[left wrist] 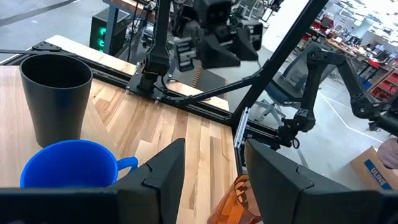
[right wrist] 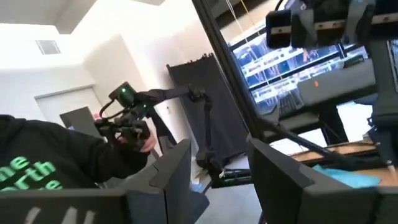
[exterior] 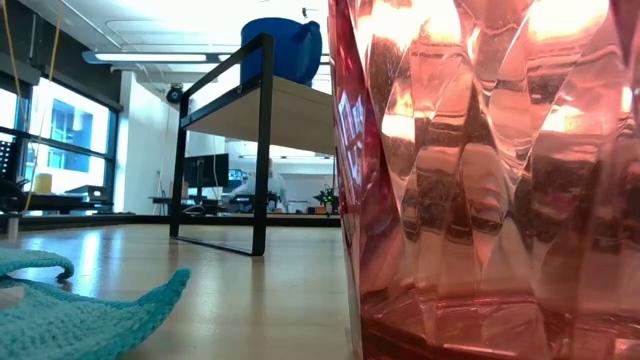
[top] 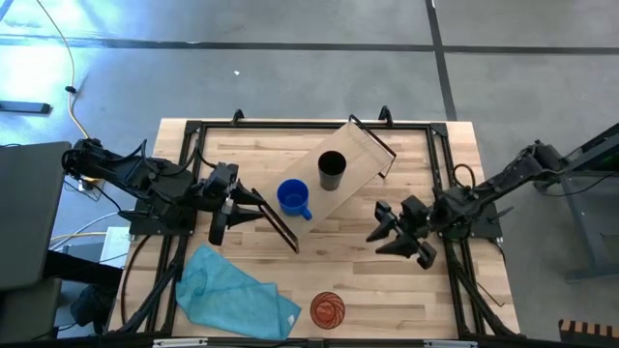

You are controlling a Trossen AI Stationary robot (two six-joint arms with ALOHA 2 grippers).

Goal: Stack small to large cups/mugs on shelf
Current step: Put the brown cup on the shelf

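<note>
Table [top: 387, 300]: slatted light wood, which I saw from above with both arms over it.

Shelf [top: 353, 159]: long light-wood board with black end frames [exterior: 262, 140], lying at an angle across the middle of the table.

Teal cloth [top: 232, 295]: crumpled at the table's near left corner, well apart from the shelf.

Left gripper [top: 259, 210]: I had it just beside the shelf's near end, fingers [left wrist: 158, 174] partly open with nothing between them, pointing toward the blue mug.

Right gripper [top: 384, 230]: hanging over the right half of the table, well apart from every cup; fingers [right wrist: 165, 171] parted and empty.

Orange tumbler [top: 328, 308]: ribbed and translucent, upright near the table's front edge, off the shelf, right of the cloth.

Black cup [top: 331, 169]: upright on the shelf board, about mid-length.

Blue mug [top: 294, 198]: upright on the shelf's near end, near the black cup, handle toward the table's front.
</note>
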